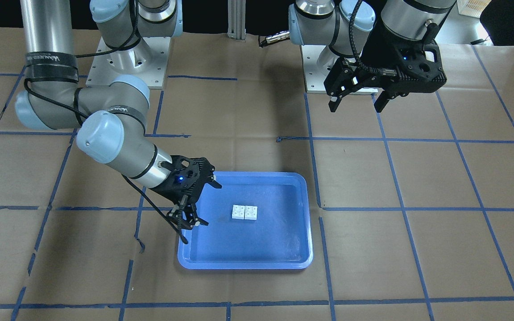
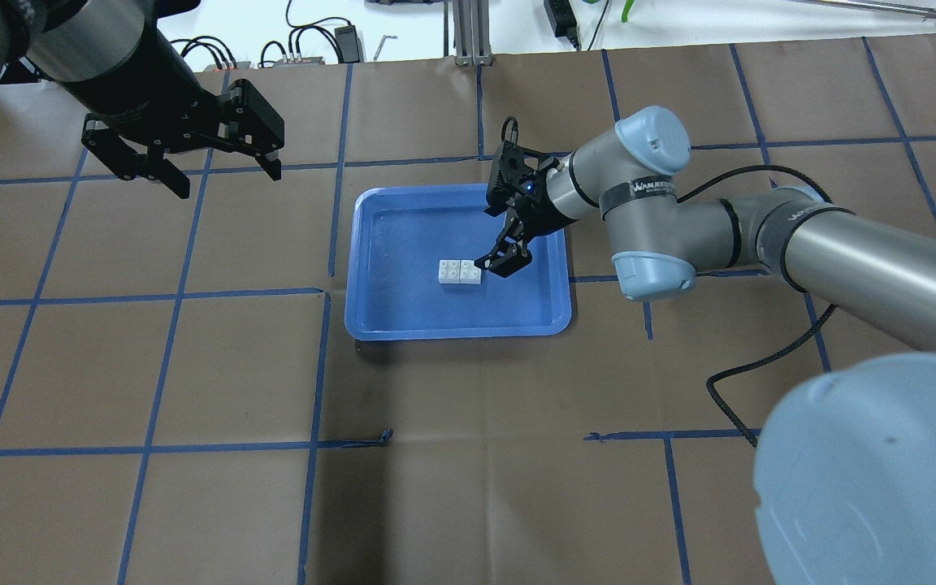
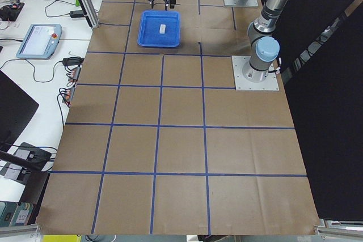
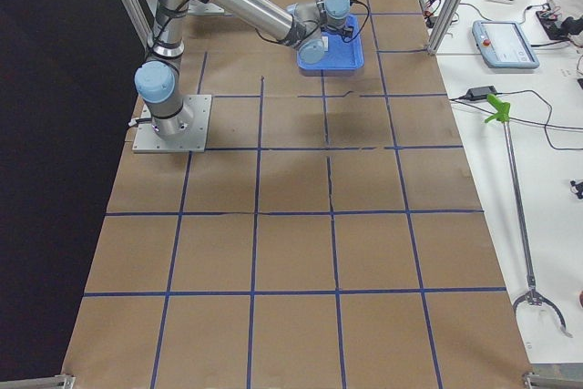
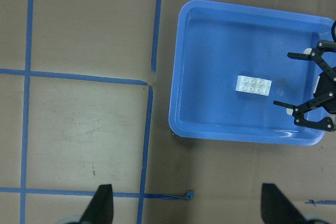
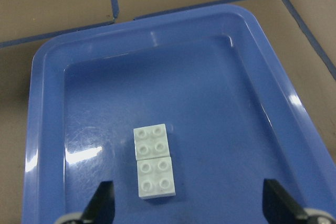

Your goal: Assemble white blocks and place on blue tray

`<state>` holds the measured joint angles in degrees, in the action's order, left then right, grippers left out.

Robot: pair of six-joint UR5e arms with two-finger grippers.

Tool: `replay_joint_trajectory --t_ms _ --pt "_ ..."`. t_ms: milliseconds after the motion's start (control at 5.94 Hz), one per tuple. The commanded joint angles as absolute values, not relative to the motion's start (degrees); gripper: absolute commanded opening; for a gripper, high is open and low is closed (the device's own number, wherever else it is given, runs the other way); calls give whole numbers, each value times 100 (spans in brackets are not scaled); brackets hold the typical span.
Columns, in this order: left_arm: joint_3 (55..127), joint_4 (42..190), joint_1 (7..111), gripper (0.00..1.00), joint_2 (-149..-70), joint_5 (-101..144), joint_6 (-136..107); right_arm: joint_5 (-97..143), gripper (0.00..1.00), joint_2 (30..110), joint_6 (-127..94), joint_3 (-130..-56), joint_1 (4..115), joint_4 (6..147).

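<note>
A: Okay, quick one. Where are the blocks (image 1: 244, 212)?

B: On the tray (image 1: 279, 245), near its middle, flat, studs up. The two sit edge to edge and touching, making one short bar. Not stacked. I can't tell if they are actually locked together.

A: Which tool is nearer?

B: The right tool (image 2: 504, 264), easily. It hangs over the tray with the bar just beside its tips. The left tool (image 1: 357, 104) is well apart, off the tray and raised above the surface (image 1: 417, 178).

A: Which way from the right tool?

B: Straight ahead of it and below. In its wrist view the bar lies between the two fingers (image 6: 102, 198), a bit toward one side, just past the tips. The bar's long axis points away from the tool, so the jaws would close across its short width. My guess is that a straight drop would not be enough, and the tool would have to move across too.

A: Tool states?

B: The right tool's jaws are spread wide, with nothing in them. The left tool is the same, spread and empty.

A: Any text?

B: Only a black strap (image 2: 651, 188) on the right arm, with white lettering that starts "WAN". The rest is too small to be sure of. There's nothing readable on the blocks or tray.
</note>
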<state>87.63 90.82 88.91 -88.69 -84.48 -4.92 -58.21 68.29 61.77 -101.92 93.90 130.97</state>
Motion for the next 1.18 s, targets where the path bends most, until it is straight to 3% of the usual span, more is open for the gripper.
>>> replay_joint_trajectory --t_ms 0,505,1009 --pt "8763 9079 8895 99 -8868 -8446 -492 -6544 100 7485 5120 -10002 9098 11827" --pt "8763 9079 8886 99 -8868 -8446 -483 -8285 100 8444 2370 -9924 9035 10842" --pt "8763 9088 8895 99 -8868 -8446 -483 -8736 100 8630 138 -8766 9018 8602"
